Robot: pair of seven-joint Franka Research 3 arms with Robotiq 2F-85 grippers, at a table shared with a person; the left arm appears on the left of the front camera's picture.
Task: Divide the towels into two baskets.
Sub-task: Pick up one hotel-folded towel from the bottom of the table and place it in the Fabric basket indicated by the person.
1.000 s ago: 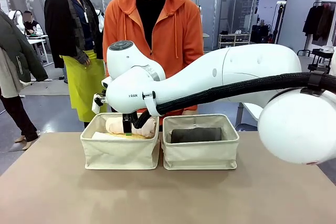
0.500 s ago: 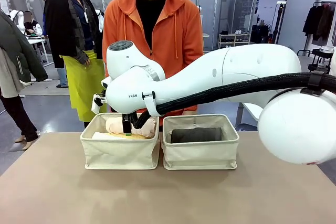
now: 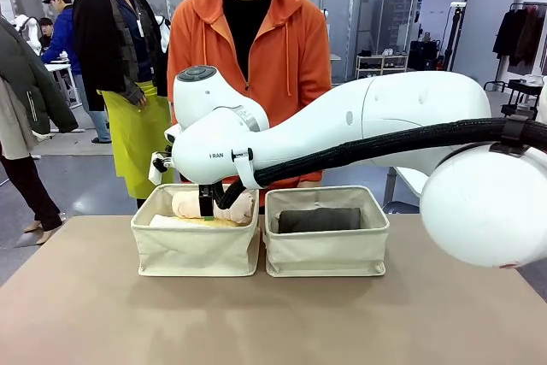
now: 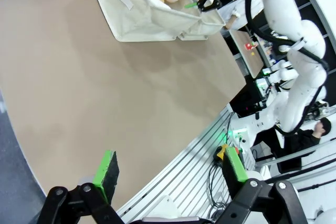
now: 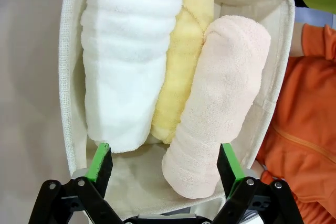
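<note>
Three rolled towels fill the left basket (image 5: 67, 77), lengthwise beneath the right gripper (image 5: 164, 163), open-jawed, nearest the pink-beige towel (image 5: 218, 103).

Right arm's fingers (image 3: 206, 208), apparently apart, over pink towel (image 3: 190, 204).

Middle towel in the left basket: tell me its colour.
Pale yellow; the middle towel shows best in the right wrist view, between the white and pink-beige rolls.
</note>
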